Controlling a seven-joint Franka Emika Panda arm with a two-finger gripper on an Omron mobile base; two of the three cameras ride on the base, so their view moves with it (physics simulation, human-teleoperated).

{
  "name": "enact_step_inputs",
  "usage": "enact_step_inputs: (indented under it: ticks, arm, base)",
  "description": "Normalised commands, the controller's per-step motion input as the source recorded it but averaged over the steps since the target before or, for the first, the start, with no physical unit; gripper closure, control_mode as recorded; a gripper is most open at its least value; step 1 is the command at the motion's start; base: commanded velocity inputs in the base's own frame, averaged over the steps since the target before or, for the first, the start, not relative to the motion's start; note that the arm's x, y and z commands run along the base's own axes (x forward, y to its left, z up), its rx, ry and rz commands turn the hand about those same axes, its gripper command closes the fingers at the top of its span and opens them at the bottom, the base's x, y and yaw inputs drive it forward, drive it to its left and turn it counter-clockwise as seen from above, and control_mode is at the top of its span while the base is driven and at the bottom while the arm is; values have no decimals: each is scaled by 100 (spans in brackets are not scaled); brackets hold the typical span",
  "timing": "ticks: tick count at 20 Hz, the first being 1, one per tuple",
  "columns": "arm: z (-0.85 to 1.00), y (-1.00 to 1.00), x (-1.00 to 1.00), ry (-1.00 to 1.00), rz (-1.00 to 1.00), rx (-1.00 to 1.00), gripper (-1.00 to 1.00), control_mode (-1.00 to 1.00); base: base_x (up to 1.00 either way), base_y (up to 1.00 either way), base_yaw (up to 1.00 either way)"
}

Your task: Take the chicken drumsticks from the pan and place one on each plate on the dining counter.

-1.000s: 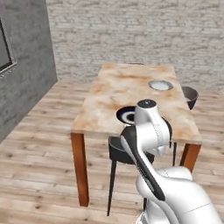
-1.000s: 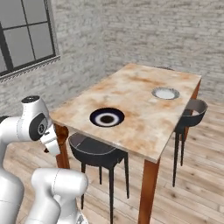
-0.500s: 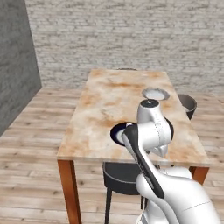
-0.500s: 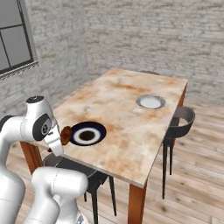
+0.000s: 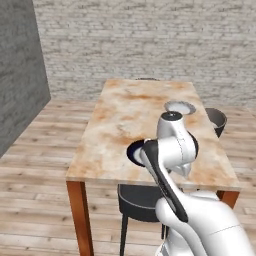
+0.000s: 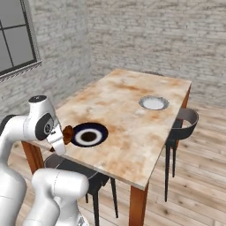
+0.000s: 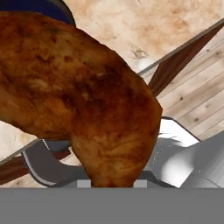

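A rendered home dining area: a marbled stone counter (image 6: 132,114) on wooden legs, set with two plates (image 6: 89,134) (image 6: 153,103), dark chairs (image 6: 182,121) tucked beside it, plank floor (image 5: 40,165), grey brick walls (image 5: 150,40) and a paned window (image 6: 15,37).

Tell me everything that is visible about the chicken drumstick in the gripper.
The chicken drumstick is reddish-brown, glossy and mottled like roasted skin, thick above and narrowing toward the bottom of the hand view. The gripper is shut on it, holding it in the air just off the table's near edge, beside the dark blue plate.
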Motion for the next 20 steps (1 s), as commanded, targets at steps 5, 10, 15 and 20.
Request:
enact_step_inputs:
  ticks: [5, 10, 15, 20]
  arm:
    - [0, -29, 60, 0, 20, 17, 100, -100]
    - [0, -31, 81, 1, 32, 17, 100, -100]
    - [0, -5, 99, 9, 9, 4, 100, -100]
    - [-13, 6, 94, 2, 0, 0, 100, -100]
  base:
    - [0, 0, 0]
    - [0, 0, 0]
    - [0, 0, 0]
    - [0, 0, 0]
